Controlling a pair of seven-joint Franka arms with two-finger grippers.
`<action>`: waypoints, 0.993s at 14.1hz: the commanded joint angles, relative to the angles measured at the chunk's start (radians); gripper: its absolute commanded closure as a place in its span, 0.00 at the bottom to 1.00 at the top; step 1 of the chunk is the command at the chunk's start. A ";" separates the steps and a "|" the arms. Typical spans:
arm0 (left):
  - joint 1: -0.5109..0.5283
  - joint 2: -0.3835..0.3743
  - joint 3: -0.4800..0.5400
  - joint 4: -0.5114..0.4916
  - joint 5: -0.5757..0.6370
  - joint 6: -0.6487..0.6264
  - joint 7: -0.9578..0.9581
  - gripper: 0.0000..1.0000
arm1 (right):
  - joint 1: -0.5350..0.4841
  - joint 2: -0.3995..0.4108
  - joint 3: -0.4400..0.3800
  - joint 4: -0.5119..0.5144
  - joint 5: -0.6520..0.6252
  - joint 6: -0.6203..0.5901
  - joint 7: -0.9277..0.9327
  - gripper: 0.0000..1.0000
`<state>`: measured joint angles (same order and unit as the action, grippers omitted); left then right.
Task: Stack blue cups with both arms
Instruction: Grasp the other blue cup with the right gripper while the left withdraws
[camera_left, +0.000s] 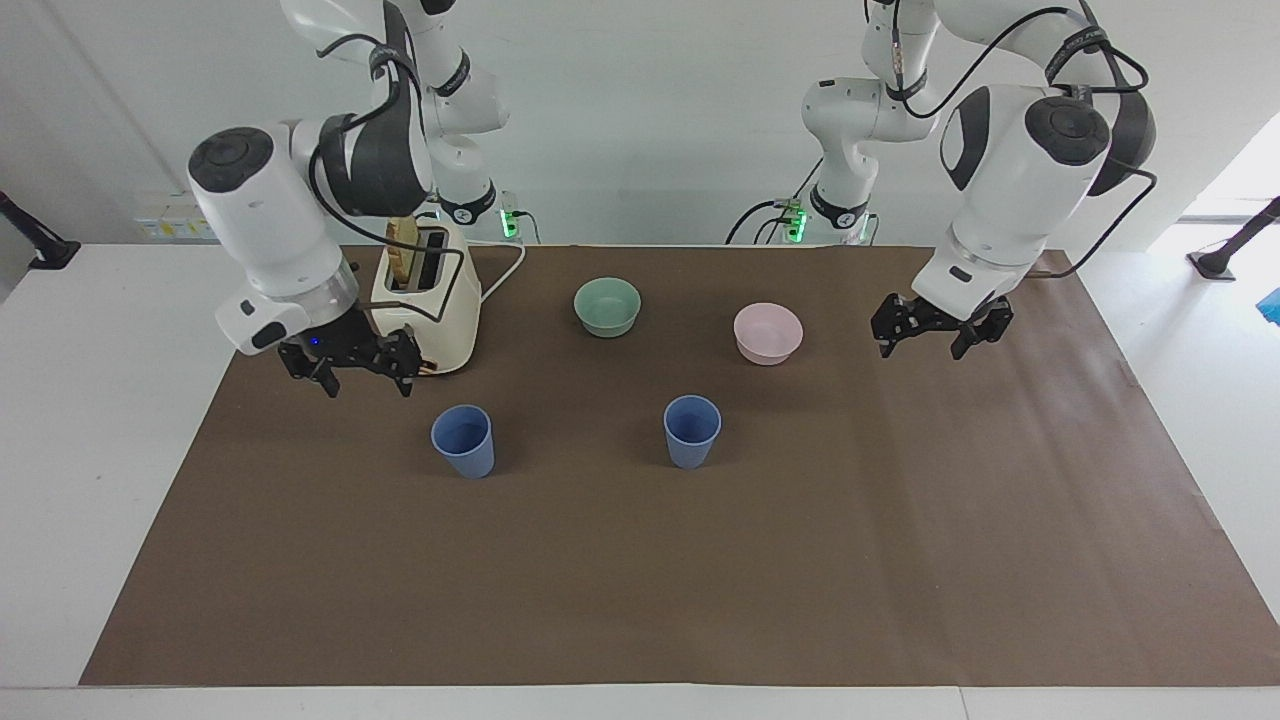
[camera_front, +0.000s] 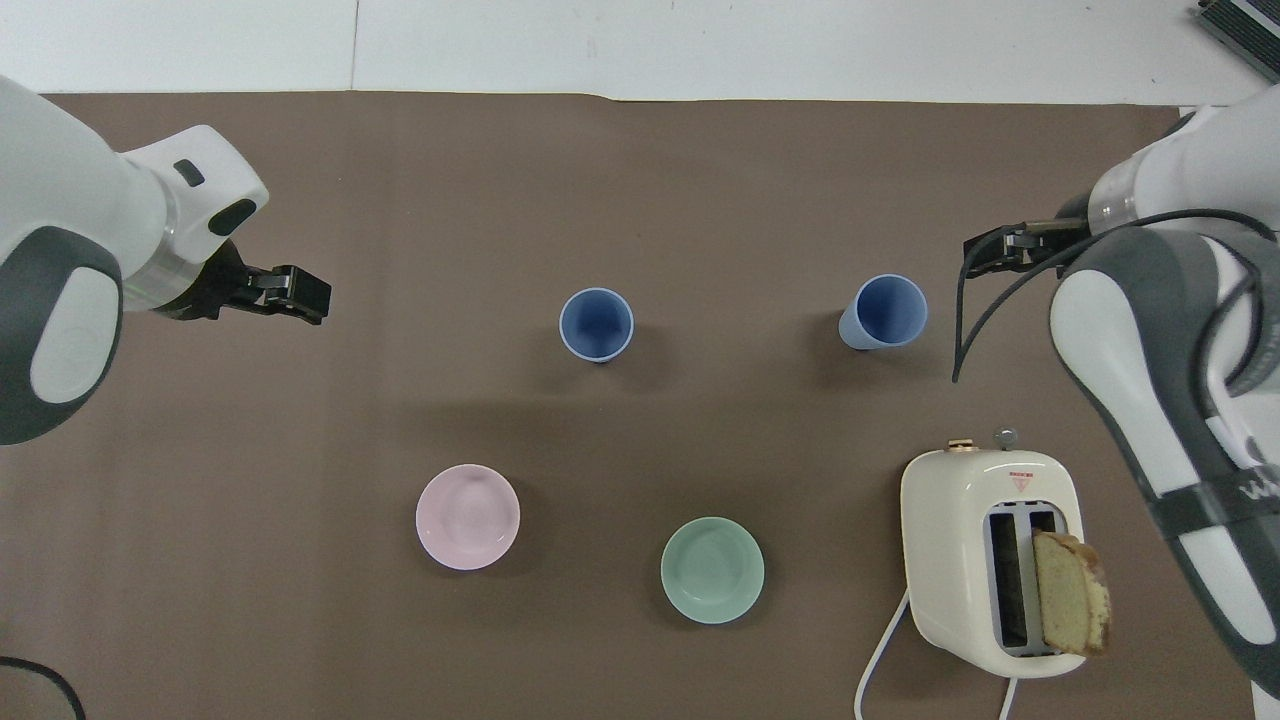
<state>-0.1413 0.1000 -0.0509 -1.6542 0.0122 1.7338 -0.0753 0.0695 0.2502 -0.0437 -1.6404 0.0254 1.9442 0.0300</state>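
Observation:
Two blue cups stand upright and apart on the brown mat. One cup (camera_left: 692, 431) (camera_front: 596, 324) is near the table's middle. The other cup (camera_left: 463, 440) (camera_front: 884, 312) stands farther from the robots than the toaster. My left gripper (camera_left: 922, 345) (camera_front: 300, 293) hangs open and empty over the mat, beside the pink bowl toward the left arm's end. My right gripper (camera_left: 367, 385) (camera_front: 985, 255) is open and empty, high over the mat beside the toaster, a short way from the second cup toward the right arm's end.
A cream toaster (camera_left: 425, 300) (camera_front: 990, 560) with a bread slice in one slot stands near the right arm's base. A pale green bowl (camera_left: 607, 305) and a pink bowl (camera_left: 767, 332) sit nearer the robots than the cups.

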 joint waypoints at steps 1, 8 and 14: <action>0.031 -0.068 -0.009 -0.029 -0.001 -0.037 0.026 0.00 | -0.007 0.038 -0.001 -0.004 0.027 0.042 -0.022 0.00; 0.062 -0.166 -0.009 -0.013 -0.001 -0.100 0.111 0.00 | 0.027 0.057 0.001 -0.079 0.028 0.108 -0.064 0.00; 0.060 -0.175 -0.007 0.099 -0.003 -0.235 0.112 0.00 | 0.039 0.060 0.001 -0.163 0.027 0.174 -0.119 0.00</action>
<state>-0.0930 -0.0811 -0.0515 -1.6049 0.0121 1.5627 0.0199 0.1131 0.3290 -0.0438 -1.7380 0.0254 2.0577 -0.0443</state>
